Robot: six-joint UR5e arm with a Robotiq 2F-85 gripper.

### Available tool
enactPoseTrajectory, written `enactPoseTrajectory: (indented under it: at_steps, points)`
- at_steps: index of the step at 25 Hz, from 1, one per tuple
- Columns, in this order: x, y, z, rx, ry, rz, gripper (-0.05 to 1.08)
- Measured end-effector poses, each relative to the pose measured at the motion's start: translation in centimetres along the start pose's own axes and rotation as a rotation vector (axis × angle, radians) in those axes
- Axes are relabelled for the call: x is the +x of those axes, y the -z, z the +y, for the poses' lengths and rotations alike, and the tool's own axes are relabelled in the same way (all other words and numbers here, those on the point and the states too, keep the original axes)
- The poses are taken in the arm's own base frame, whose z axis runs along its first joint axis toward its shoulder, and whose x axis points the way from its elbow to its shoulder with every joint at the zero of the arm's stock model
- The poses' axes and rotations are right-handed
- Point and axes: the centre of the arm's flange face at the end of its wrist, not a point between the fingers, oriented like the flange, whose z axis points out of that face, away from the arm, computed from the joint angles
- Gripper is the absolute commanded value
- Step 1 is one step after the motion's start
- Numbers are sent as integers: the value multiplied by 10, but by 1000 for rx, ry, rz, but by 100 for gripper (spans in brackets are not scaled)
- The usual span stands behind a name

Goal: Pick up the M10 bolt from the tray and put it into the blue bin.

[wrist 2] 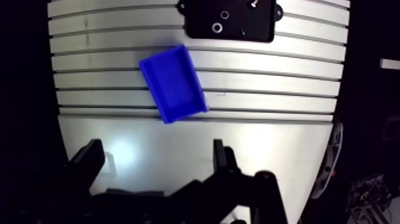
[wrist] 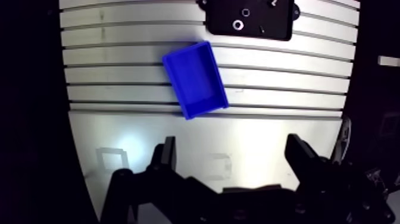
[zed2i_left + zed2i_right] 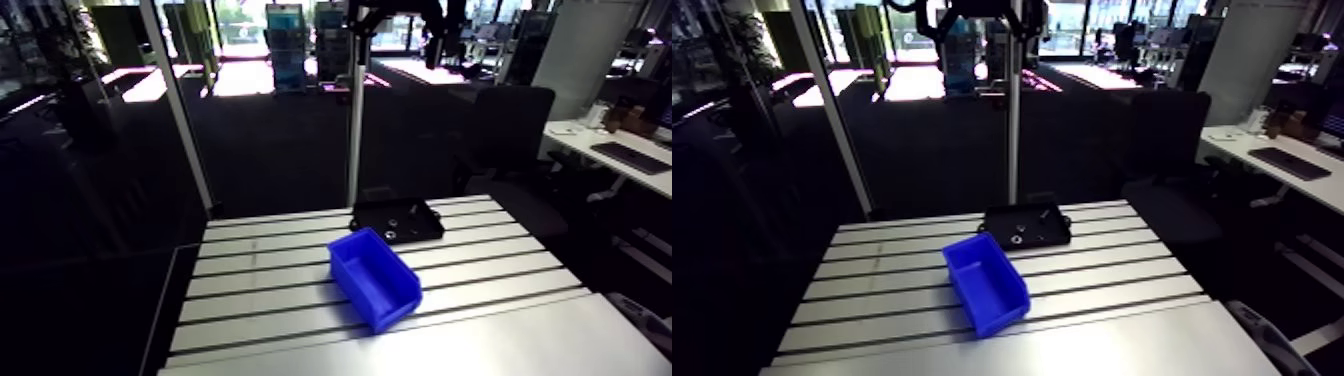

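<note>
Hovering released and empty over the counter (image 2: 286, 77), well short of the tray (image 2: 223, 12), the pincer (image 2: 232, 146) could seize a wrong part: the small pieces (image 2: 238, 25) there look alike.

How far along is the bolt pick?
Done: nothing. The blue plastic bin looks empty on the slotted aluminium table. In hand: nothing; the jaws stand open, high above the table. Left: everything. The black flat tray holds small metal parts; which is the bolt is unclear.
</note>
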Motion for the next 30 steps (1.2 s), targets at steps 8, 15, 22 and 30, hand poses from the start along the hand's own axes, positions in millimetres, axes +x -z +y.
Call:
enactPoseTrajectory:
  at_steps: [8,15,22,30]
  points:
    - [-4,25,-29,3,-112,27,1]
    - [-6,30,-34,6,-130,34,1]
    - [-6,31,-34,7,-131,37,1]
    - [-1,27,-28,6,-170,37,1]
